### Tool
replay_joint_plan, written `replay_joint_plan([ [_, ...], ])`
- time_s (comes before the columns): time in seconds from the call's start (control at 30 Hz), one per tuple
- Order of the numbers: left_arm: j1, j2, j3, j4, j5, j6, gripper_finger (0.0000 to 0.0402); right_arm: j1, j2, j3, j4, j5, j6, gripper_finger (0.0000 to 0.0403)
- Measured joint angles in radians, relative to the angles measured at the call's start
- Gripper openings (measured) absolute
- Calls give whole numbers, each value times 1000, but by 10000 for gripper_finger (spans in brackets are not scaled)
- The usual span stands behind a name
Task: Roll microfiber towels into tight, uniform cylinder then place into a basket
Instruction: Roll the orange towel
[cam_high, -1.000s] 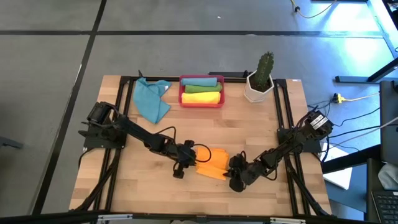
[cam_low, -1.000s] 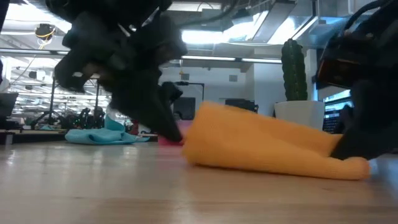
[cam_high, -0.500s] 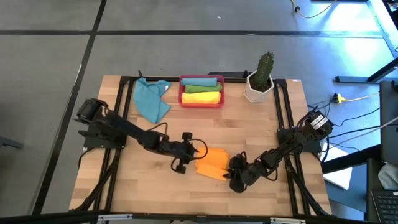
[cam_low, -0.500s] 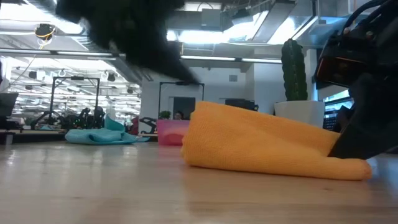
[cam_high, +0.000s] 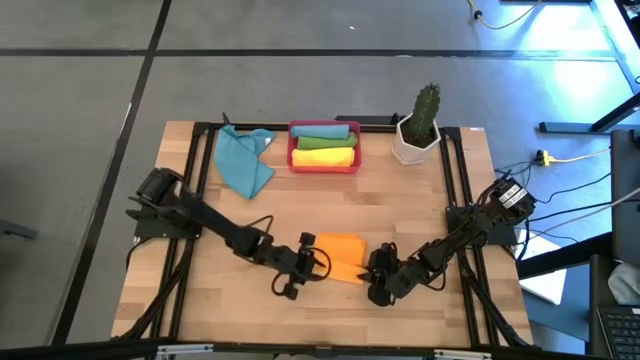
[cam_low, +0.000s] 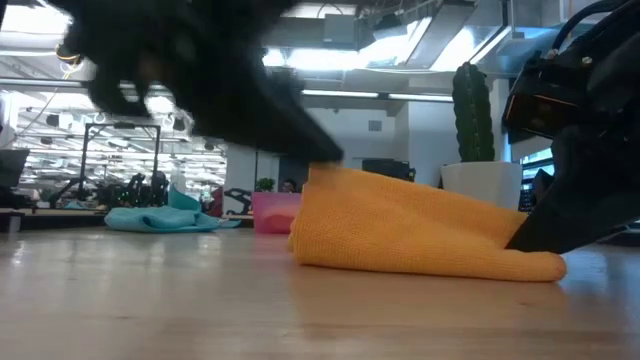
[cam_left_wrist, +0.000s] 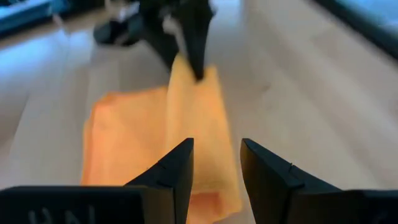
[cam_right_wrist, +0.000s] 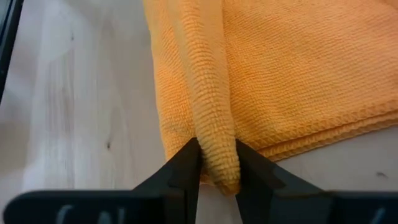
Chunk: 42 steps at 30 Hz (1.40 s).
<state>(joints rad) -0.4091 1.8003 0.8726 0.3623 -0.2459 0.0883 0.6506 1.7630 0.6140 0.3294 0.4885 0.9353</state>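
Observation:
An orange microfiber towel (cam_high: 342, 258), partly rolled with a raised ridge along it, lies on the table near the front middle. My right gripper (cam_right_wrist: 217, 169) is at its right end, shut on the ridge. My left gripper (cam_left_wrist: 216, 167) is open at the towel's left end; the ridge's near end shows in the gap between its fingers. The red basket (cam_high: 292, 148) at the far edge holds a green and a yellow rolled towel. A teal towel (cam_high: 245, 160) lies spread beside it. My right gripper pinches the end of the towel's rolled ridge (cam_right_wrist: 217, 134) between its two fingers, several layers thick. The fingers slant down from the table's right and point along the ridge. The towel rests on the table. My left gripper: I cannot tell whether its fingers touch the towel.
A white pot with a cactus (cam_high: 416, 135) stands at the far right. Black frame rails (cam_high: 200, 140) run along the table's edges. Bare wood lies between the orange towel and the basket.
My left gripper has come up off the towel's left end and swung toward the table's near edge, back beside the towel. The towel's left end has settled lower and squarer on the table; its right end has drawn in a little.

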Motion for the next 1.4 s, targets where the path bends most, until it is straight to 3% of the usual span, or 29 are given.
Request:
replay_joint_plan([
  [0.2, 65, 84, 0, 5, -3, -23, 122, 0, 0, 0, 0, 5, -37, 99],
  [0.47, 82, 96, 0, -19, 45, -39, 122, 0, -7, 33, -25, 12, -150, 185],
  [0.67, 74, 96, 0, -46, 46, -47, 122, -1, -55, 116, -203, 37, -206, 233],
  [0.9, 74, 96, 0, -49, 46, -47, 122, 2, -83, 263, -493, 137, -271, 237],
  [1.13, 40, -31, 0, -76, -88, 20, 122, 17, -83, 342, -506, 150, -440, 237],
  [1.4, -37, -53, 0, -104, -103, 135, 135, 42, -46, 352, -488, 149, -448, 237],
])
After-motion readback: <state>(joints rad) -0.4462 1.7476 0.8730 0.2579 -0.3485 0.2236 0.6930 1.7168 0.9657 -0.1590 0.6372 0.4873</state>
